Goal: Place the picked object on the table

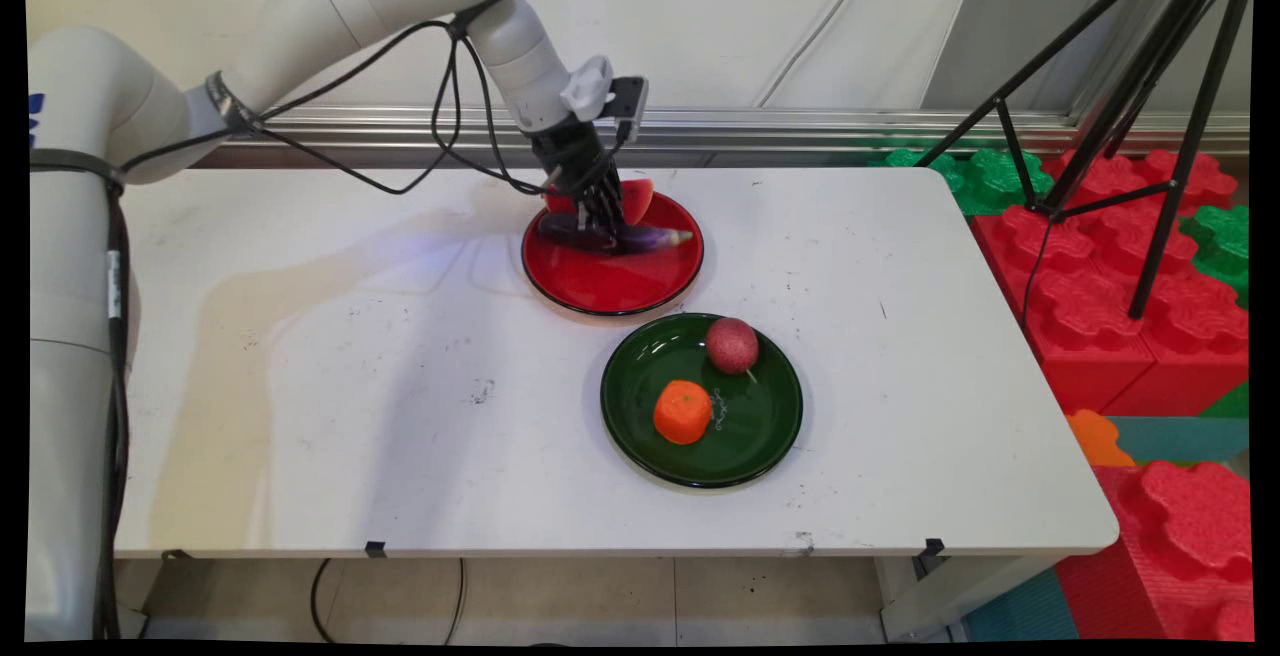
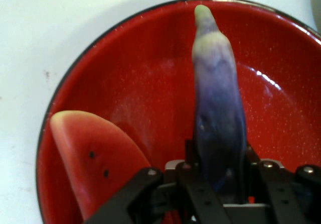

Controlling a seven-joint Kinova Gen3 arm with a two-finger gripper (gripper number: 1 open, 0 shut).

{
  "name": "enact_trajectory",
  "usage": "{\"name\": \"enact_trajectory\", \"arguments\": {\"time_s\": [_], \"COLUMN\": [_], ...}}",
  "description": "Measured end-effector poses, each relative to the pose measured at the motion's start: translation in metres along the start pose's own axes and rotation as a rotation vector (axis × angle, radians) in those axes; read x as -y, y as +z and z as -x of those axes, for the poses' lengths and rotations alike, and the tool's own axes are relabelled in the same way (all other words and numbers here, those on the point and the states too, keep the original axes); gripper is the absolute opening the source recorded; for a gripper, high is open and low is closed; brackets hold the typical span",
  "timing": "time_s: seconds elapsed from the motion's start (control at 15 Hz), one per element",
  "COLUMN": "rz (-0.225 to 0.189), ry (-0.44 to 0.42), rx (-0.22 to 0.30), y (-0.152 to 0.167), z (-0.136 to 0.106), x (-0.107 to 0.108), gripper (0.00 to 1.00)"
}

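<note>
A purple eggplant [image 2: 218,108] lies on the red plate [image 2: 140,78], its pale green stem pointing away from the hand. My gripper [image 2: 219,171] is down around its middle, fingers closed against both sides of it. In the main view the gripper [image 1: 603,226] stands over the red plate [image 1: 600,286] at the table's back middle, and the eggplant [image 1: 655,235] sticks out to its right. A watermelon slice [image 2: 95,163] rests on the same plate, just beside the gripper; in the main view the slice [image 1: 637,198] shows behind it.
A green plate [image 1: 760,416] sits nearer the front, holding an orange fruit [image 1: 682,412] and a red ball-shaped fruit [image 1: 731,345]. Red and green foam blocks [image 1: 1090,286] and a black tripod [image 1: 1150,136] stand off the table's right side.
</note>
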Motion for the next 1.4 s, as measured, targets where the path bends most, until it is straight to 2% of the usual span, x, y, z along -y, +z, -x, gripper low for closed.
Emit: {"name": "enact_trajectory", "arguments": {"time_s": [0.67, 1.0, 1.4], "rz": [-0.068, -0.098, -0.109], "ry": [-0.053, -0.136, -0.219], "rx": [-0.081, -0.135, -0.158], "y": [-0.056, -0.096, -0.126], "z": [0.011, 0.033, 0.059], "x": [-0.019, -0.046, -0.08], "gripper": [0.0, 0.0, 0.0]}}
